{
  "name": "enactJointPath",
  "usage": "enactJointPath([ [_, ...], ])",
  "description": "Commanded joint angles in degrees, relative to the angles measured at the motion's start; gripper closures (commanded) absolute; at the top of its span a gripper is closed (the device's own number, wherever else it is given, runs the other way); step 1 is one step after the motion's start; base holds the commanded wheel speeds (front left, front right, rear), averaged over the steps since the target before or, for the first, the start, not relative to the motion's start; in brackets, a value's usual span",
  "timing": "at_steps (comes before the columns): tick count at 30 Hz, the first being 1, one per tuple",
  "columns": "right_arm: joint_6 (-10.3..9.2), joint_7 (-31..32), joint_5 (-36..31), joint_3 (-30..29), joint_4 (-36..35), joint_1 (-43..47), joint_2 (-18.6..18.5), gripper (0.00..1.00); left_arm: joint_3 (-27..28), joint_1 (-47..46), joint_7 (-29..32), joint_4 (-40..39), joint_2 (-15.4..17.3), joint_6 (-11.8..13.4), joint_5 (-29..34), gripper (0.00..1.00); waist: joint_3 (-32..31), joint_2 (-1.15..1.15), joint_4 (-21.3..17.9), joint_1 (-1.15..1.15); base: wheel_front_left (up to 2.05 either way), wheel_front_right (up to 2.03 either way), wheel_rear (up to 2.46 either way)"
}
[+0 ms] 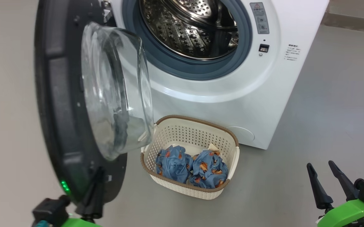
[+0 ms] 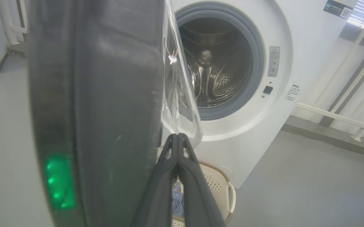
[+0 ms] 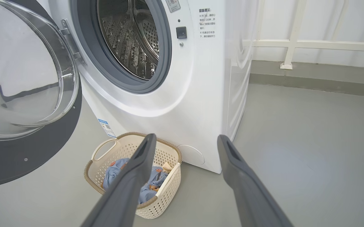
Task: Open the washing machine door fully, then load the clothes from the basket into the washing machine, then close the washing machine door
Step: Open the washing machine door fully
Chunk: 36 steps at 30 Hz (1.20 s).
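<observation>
The washing machine [image 1: 232, 94] stands with its steel drum [image 1: 188, 28] exposed. The washing machine door [image 1: 52, 110] hangs open to the left, and its glass bowl [image 1: 115, 91] bulges toward the basket. My left gripper [image 1: 99, 171] is shut with nothing in it, at the inner face of the door's lower rim [image 2: 106, 94]. In the left wrist view its tips [image 2: 178, 136] sit beside the glass [image 2: 178, 94]; contact is unclear. The cream basket [image 1: 197, 121] on the floor holds blue printed clothes [image 1: 191, 167]. My right gripper [image 1: 320, 164] is open and empty, right of the basket [image 3: 89, 171].
Grey floor [image 1: 326, 110] spreads right of the machine and in front of the basket. A white railing [image 3: 295, 44] and a low wall run behind the machine's right side. The door's bowl overhangs the basket's left end.
</observation>
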Motion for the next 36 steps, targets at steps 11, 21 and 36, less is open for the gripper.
enactJointPath([
  [11, 0.09, -0.7, -0.2, 1.3, -1.7, 0.3, -1.1, 0.00, 9.8, -1.6, -0.3, -1.5, 5.7, 4.0, -1.0, 1.00, 1.6, 0.00, 0.9, 0.00, 0.00, 0.00, 0.00],
  [21, 0.09, -0.7, -0.3, 1.3, -2.0, -0.5, -1.8, 0.00, 14.0, -4.3, -1.0, 1.9, 8.6, 5.6, -0.9, 1.00, 3.9, 0.00, 0.8, 0.00, 0.00, 0.00, 0.00],
  [36, 0.09, -0.7, -0.5, 2.3, -1.6, -3.6, -3.7, 0.00, 21.2, -13.1, -2.5, 14.9, 13.6, 5.6, -0.7, 1.00, 7.8, 0.00, 0.7, 0.00, 0.00, 0.00, 0.00],
])
